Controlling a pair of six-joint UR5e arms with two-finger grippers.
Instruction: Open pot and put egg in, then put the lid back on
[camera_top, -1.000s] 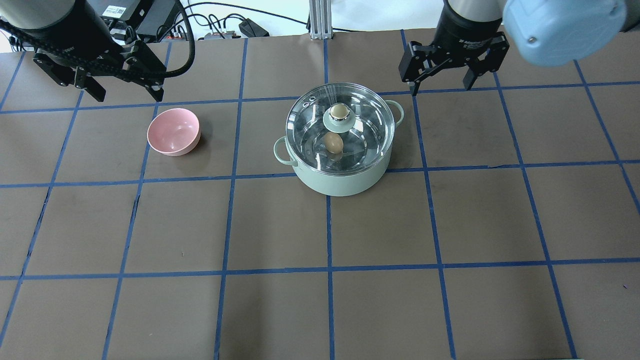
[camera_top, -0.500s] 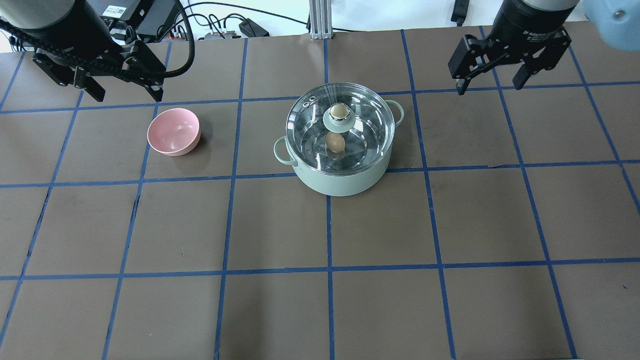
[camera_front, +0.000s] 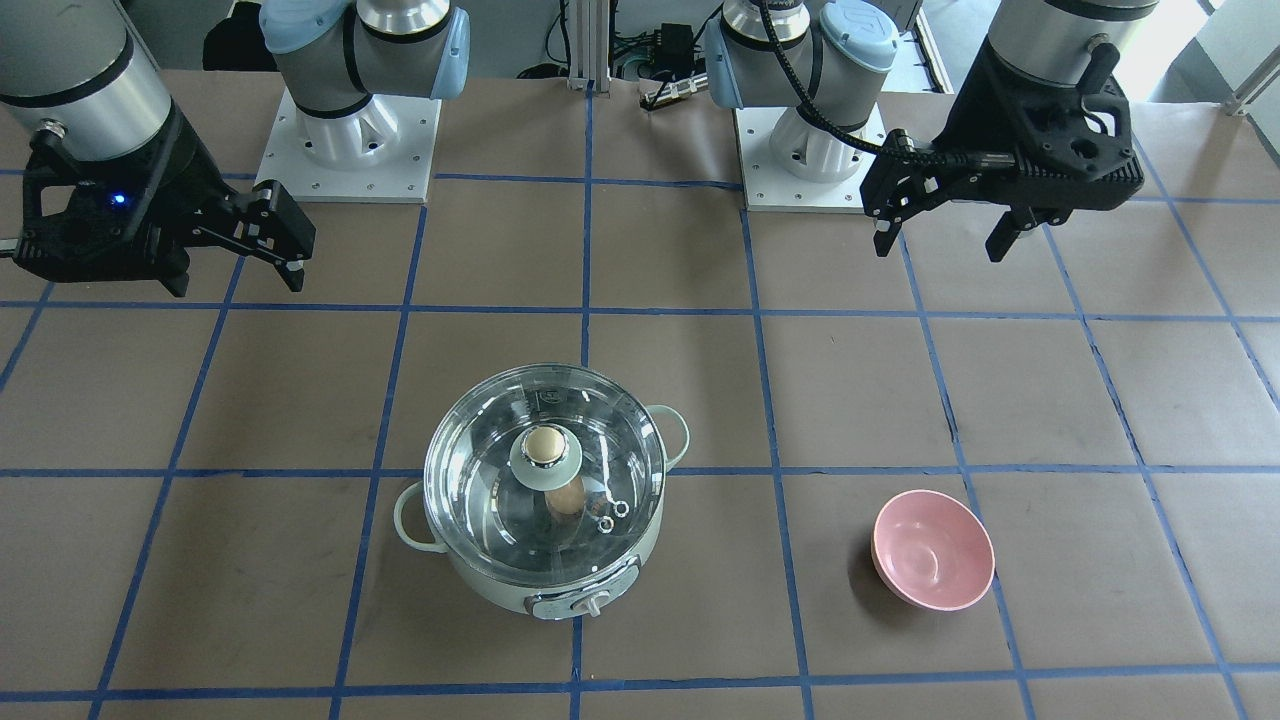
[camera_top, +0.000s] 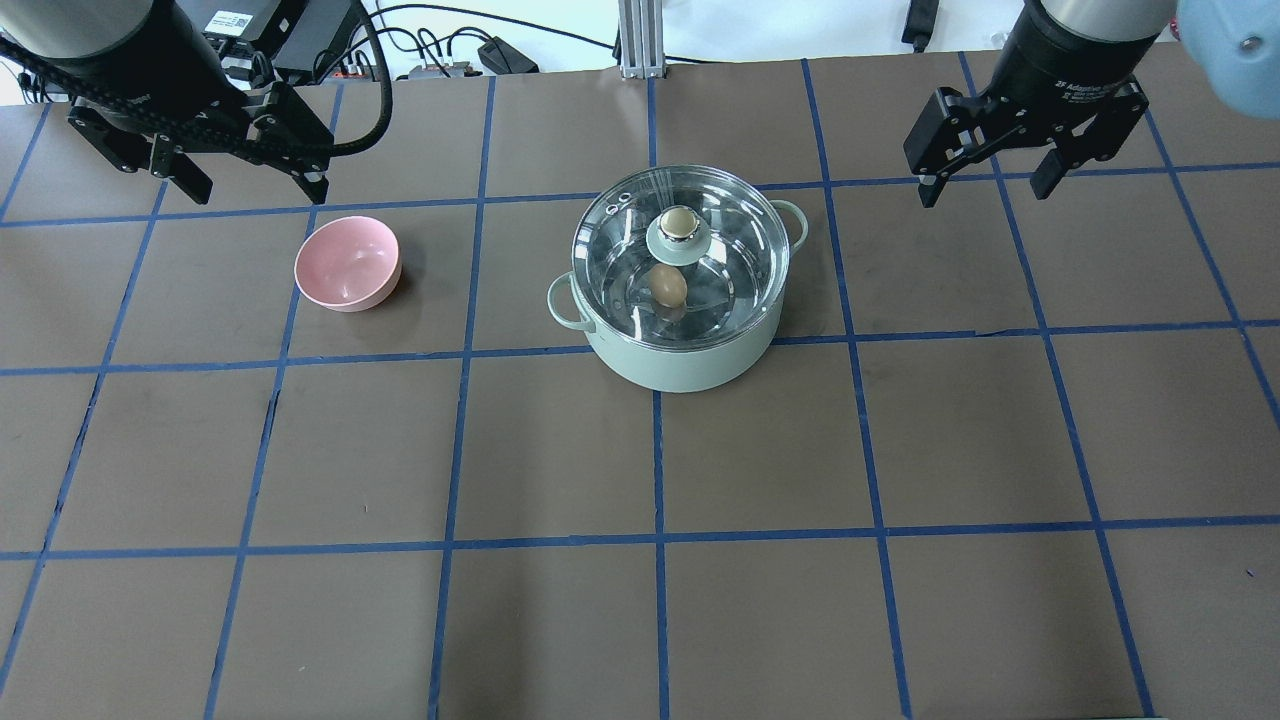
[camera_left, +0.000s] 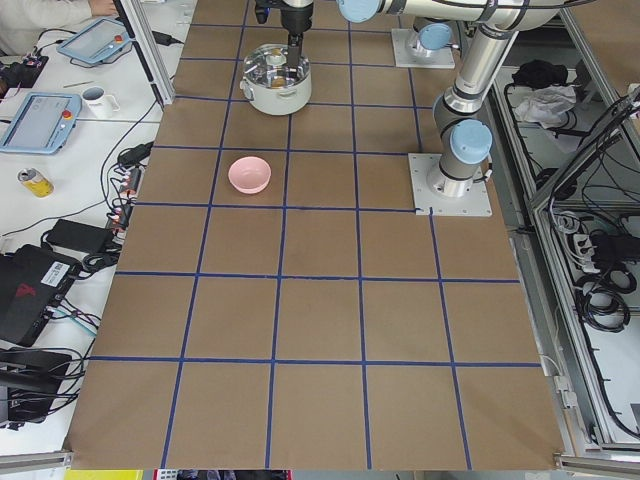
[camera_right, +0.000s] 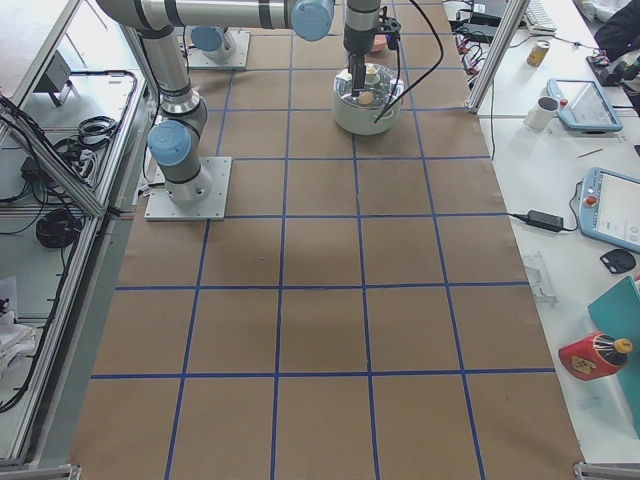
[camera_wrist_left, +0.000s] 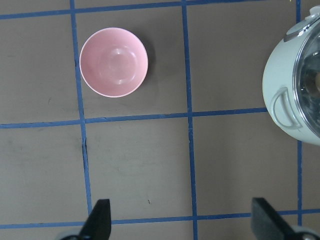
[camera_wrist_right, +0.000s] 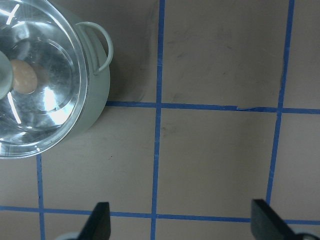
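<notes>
The mint-green pot (camera_top: 680, 355) stands mid-table with the glass lid (camera_top: 725, 250) seated on it. The tan egg (camera_top: 668, 286) lies inside on the steel bottom and shows through the glass below the lid's knob (camera_top: 679, 232). In the front view the pot (camera_front: 480, 588), lid (camera_front: 480, 480) and egg (camera_front: 566, 500) show too. My right gripper (camera_top: 983, 193) hangs open and empty, behind and to the right of the pot. Its wrist view shows the pot (camera_wrist_right: 98, 95) and egg (camera_wrist_right: 23, 76). My left gripper (camera_top: 253, 188) is open and empty behind the pink bowl.
A pink bowl (camera_top: 347, 262) stands empty left of the pot; it also shows in the left wrist view (camera_wrist_left: 114, 62) and the front view (camera_front: 933, 562). Blue tape lines grid the brown table. The arm bases and cables lie at the robot's edge.
My right gripper has moved away from the pot's back right handle, out to the right, staying open. The left gripper, pot, lid and egg have not moved.
</notes>
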